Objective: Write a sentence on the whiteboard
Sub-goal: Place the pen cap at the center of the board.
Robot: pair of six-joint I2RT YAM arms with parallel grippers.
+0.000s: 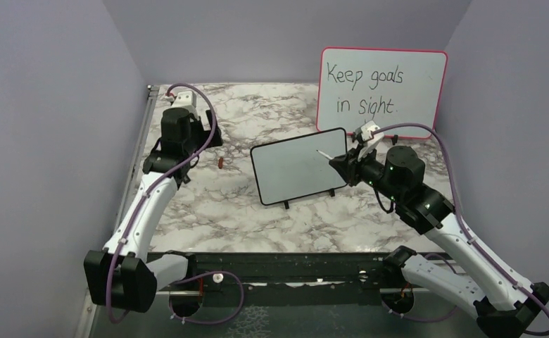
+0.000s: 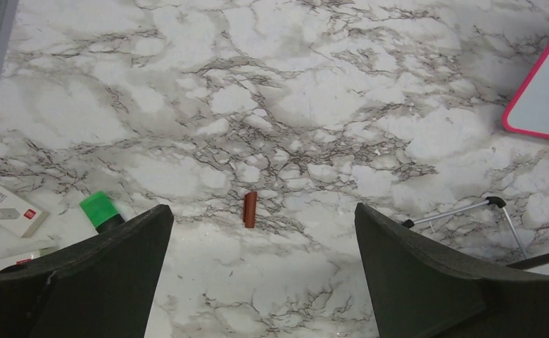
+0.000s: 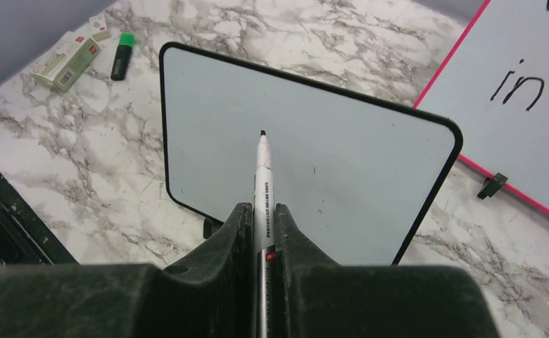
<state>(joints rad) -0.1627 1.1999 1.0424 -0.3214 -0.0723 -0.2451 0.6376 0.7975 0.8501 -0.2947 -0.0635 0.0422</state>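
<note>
**Right gripper and whiteboard: relative position**

A marker is clamped between the fingers of the right gripper. Its tip is aimed at the whiteboard directly ahead; contact cannot be confirmed. The whiteboard is stood upright near the centre of the tabletop. The left gripper is held spread toward the far left corner.

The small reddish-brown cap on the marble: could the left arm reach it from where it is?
Probably yes: the left tool hangs open right above the cap, nothing lying between.
</note>
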